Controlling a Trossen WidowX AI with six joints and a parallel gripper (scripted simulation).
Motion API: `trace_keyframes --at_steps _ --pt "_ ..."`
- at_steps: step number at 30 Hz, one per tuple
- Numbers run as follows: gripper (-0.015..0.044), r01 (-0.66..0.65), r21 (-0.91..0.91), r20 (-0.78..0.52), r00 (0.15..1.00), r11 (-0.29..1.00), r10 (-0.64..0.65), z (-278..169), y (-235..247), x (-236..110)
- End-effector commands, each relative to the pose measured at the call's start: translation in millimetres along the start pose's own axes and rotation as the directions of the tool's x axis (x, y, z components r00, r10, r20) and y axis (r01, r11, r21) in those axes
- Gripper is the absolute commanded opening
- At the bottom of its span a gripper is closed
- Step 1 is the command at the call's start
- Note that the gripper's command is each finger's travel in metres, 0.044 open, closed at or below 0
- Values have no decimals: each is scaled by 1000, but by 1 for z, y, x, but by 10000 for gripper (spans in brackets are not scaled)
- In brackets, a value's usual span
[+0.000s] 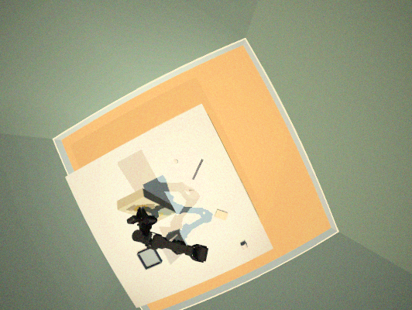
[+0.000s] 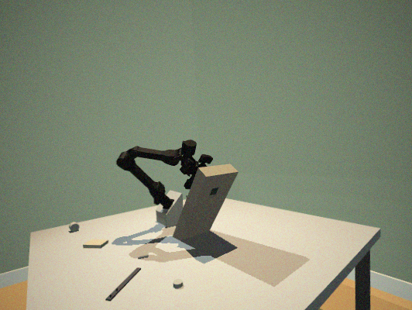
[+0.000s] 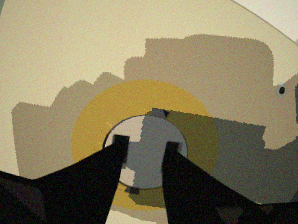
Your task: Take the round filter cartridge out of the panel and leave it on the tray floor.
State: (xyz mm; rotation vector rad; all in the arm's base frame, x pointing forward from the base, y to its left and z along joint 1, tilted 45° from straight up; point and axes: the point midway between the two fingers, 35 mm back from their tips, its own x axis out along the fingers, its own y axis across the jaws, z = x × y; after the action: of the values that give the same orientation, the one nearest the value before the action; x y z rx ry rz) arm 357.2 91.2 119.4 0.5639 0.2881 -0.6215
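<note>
Here's where it sits: the filter cartridge is in the slanted service panel, seated inside a yellow ring, nothing pulled out that I can see. From the wrist view the hand is dead ahead of it, and both fingertips land on the round grey face, 1 on each side of center. The fingers are set fairly narrow with a gap between them. They aren't clamped on anything, so it's holding nothing.

What matters for the next move is that the cartridge's axis runs straight into the panel, pretty much along the line the hand points. I'd guess any pull has to come back along that line, not sideways.

I can make out 2 small dark marks at the face's upper-right and lower-left edge, probably the slots. The tips don't look lined up with them, but it's too blurry to be sure.

Container-wise, the dark-rimmed square by the arm's base in the top view looks like the tray. It's well apart from the panel on the surface, and I don't see anything in it.
</note>
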Motion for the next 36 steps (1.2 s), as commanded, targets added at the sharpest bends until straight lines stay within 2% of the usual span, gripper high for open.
trace_keyframes --at_steps 1,36 --pt "107 2 -5 -2 1000 1000 -2 -1 -1 4" --pt "107 1 -5 -1 1000 1000 -1 0 -1 14"
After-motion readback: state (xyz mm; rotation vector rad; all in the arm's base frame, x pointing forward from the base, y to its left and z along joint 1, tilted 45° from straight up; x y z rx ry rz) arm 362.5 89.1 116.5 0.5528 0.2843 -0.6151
